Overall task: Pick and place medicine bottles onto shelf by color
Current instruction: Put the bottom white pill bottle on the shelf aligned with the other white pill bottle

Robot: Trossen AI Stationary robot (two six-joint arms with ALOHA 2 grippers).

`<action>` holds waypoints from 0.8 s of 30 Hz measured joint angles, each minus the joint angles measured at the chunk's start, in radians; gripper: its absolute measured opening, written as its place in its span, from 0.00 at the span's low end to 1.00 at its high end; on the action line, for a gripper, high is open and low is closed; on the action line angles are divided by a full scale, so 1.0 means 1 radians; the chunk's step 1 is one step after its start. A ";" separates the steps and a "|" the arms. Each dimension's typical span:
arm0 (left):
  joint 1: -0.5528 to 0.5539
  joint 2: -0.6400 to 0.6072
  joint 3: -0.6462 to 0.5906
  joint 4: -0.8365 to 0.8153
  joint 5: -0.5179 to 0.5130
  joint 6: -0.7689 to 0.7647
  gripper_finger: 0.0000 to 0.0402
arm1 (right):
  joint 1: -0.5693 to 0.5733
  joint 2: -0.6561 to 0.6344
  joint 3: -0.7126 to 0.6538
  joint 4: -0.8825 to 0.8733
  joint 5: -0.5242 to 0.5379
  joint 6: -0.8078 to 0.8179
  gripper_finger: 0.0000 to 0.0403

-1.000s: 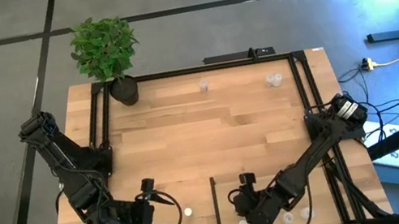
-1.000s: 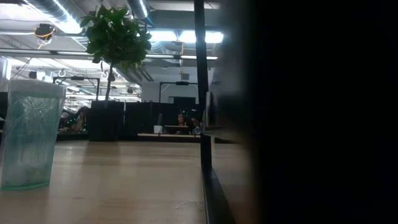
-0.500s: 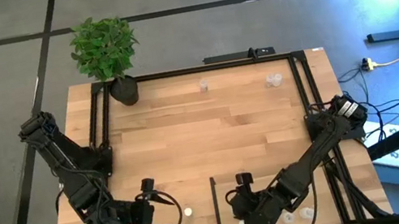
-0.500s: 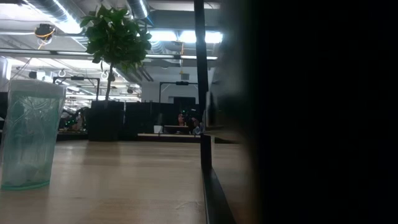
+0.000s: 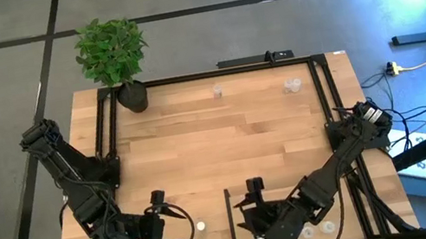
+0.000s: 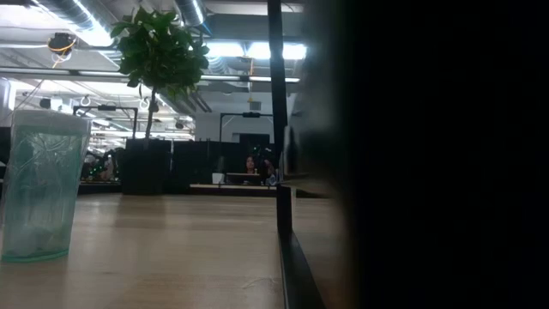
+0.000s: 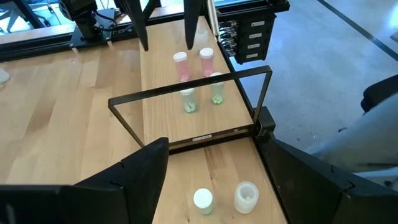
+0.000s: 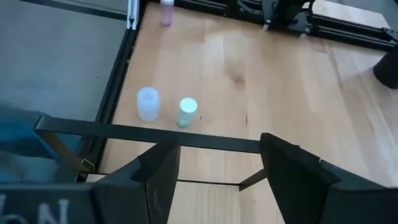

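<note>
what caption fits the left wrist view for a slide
Open left gripper faces two bottles on the wooden table, four more beyond a black frame.

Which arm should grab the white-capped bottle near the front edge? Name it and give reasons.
Left, probably. The left gripper is open and empty, high above the table, short of the white-capped bottle, which stands well below its fingers in the left wrist view. The right gripper sits beyond the black divider bar.
</note>
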 joint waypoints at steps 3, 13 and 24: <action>0.000 0.000 0.000 0.000 0.000 0.000 0.66 | 0.000 0.000 -0.001 0.001 -0.001 0.004 0.55; 0.000 0.000 0.000 -0.001 0.005 -0.016 0.66 | 0.000 0.000 -0.004 -0.003 -0.004 0.002 0.55; -0.044 0.000 0.000 -0.152 0.051 -0.274 0.66 | 0.000 0.000 -0.005 -0.003 -0.004 0.001 0.55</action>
